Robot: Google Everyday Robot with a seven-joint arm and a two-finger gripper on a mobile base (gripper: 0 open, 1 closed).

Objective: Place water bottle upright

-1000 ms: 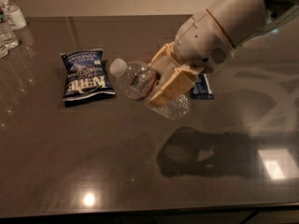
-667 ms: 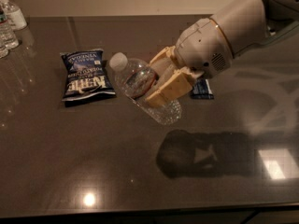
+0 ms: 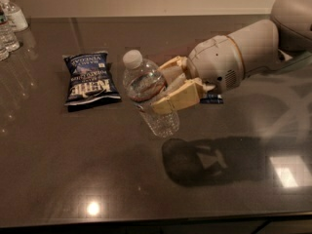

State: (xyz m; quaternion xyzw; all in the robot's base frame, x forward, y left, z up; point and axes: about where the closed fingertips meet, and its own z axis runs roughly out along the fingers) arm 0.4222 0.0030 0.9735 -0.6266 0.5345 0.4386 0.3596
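The water bottle is clear ribbed plastic with a white cap. It is near the middle of the dark table, tilted a little to the left, cap up and base low. My gripper comes in from the right and is shut on the bottle's middle. One beige finger lies across its front and the other sits behind it. The bottle's shadow lies apart from it on the table, to the lower right, so the bottle seems to hang just above the surface.
A dark blue chip bag lies flat left of the bottle. A small blue packet shows under my wrist. Small clear bottles and a white-topped pump bottle stand at the far left corner. The table's front edge is near.
The bottle has swung from lying nearly sideways in my grip to near upright, cap now on top. My arm has turned with it.
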